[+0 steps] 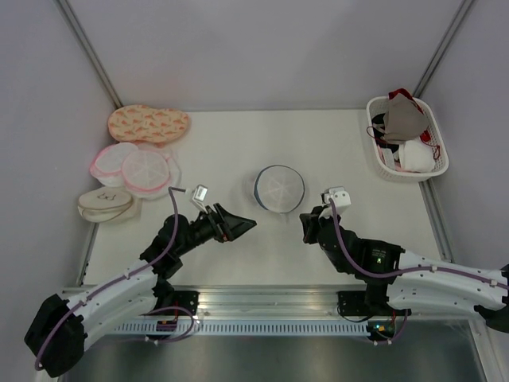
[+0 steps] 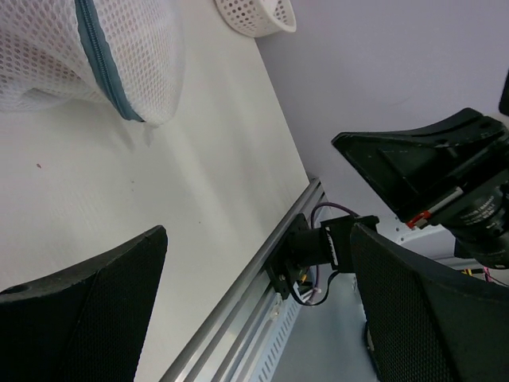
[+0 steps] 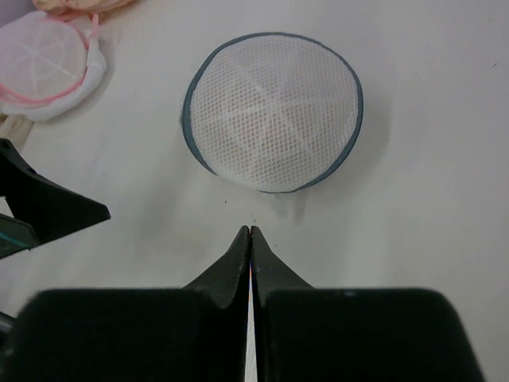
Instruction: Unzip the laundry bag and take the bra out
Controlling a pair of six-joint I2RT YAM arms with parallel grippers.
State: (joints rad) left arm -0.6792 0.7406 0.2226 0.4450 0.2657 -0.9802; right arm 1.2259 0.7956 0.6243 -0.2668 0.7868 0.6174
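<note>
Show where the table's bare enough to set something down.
Free: far middle of the table, between orange case and basket; also between bag and basket. Crowded: left edge, piled cases; near side of bag, flanked by left gripper and right gripper.

Laundry bag (image 2: 48, 56) cropped at left wrist view's top edge; contents unreadable through mesh in every view.

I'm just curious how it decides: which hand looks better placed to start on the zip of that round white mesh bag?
Probably the right hand: though shut, its fingertips point straight at the near rim of the laundry bag. The open left hand has the bag off to one side.
</note>
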